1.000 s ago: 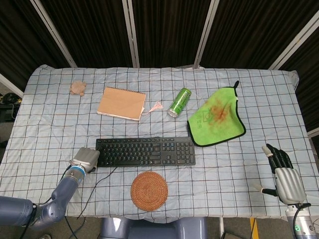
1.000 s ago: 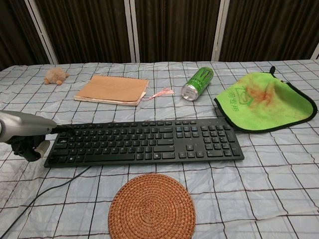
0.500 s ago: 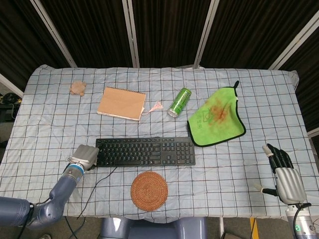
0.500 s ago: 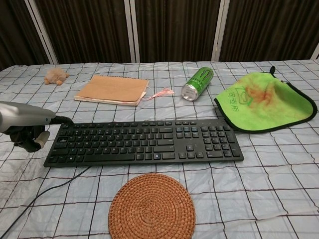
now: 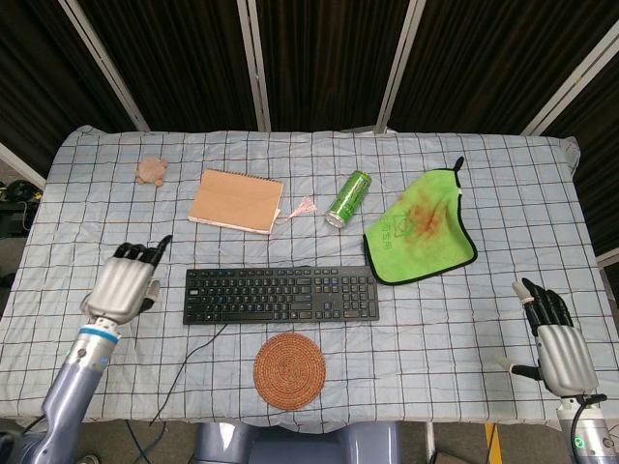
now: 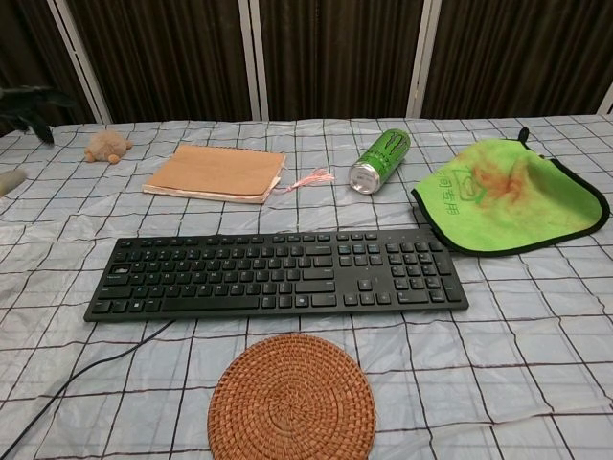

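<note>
Keyboard (image 5: 280, 295): black, lying at the front middle of the checked desk (image 5: 464, 319), long axis running left to right
Left hand (image 5: 123, 285): just beside the keyboard's left end, apart from it, only the index finger extended, holding nothing
Right hand (image 5: 556, 343): well apart at the right edge, fingers spread, empty
Nearer hand: the left

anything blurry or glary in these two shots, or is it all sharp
Head view: even light, soft shadows, keyboard and both hands sharp, left hand and right hand. Chest view: table things crisp, but the left hand is a dark motion-blurred smear at the upper left edge; no strong glare in either.
</note>
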{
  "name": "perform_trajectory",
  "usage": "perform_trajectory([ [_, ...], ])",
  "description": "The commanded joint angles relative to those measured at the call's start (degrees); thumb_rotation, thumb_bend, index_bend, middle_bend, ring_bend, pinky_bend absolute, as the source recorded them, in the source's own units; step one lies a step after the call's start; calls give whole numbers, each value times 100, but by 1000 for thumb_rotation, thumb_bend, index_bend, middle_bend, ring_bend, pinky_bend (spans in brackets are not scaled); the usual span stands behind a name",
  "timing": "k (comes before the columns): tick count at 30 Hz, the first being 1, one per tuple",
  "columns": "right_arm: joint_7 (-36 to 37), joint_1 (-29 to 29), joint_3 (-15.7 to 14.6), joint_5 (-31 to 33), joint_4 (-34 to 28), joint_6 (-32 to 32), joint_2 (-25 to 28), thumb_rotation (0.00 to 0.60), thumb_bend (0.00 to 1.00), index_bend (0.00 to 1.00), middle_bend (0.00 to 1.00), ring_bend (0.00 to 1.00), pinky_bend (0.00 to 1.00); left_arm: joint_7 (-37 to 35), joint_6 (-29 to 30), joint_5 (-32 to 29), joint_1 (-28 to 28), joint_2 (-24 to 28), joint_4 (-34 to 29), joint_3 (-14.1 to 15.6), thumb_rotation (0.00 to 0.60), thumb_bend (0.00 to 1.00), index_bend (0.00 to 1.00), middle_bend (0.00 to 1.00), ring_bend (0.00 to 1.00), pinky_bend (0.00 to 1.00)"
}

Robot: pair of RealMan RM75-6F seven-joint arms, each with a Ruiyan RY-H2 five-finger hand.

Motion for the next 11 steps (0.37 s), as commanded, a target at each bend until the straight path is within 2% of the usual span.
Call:
perform_trajectory([
  [1,-60,-5,5,12,-11,9,-7,600,48,0,0,0,0,-1017,1016,1141,1153,248,143,528,600,30,0,0,0,0],
  [5,-114,-5,13,-6,-6,33,-21,600,49,0,0,0,0,-1668,1368,1560,1784,247,648,658,600,1,0,0,0,0],
  [11,-173,-2,-2,-65,23,51,-45,600,48,0,0,0,0,-1859,1481,1848,2299,167,1267,623,600,0,0,0,0,0],
])
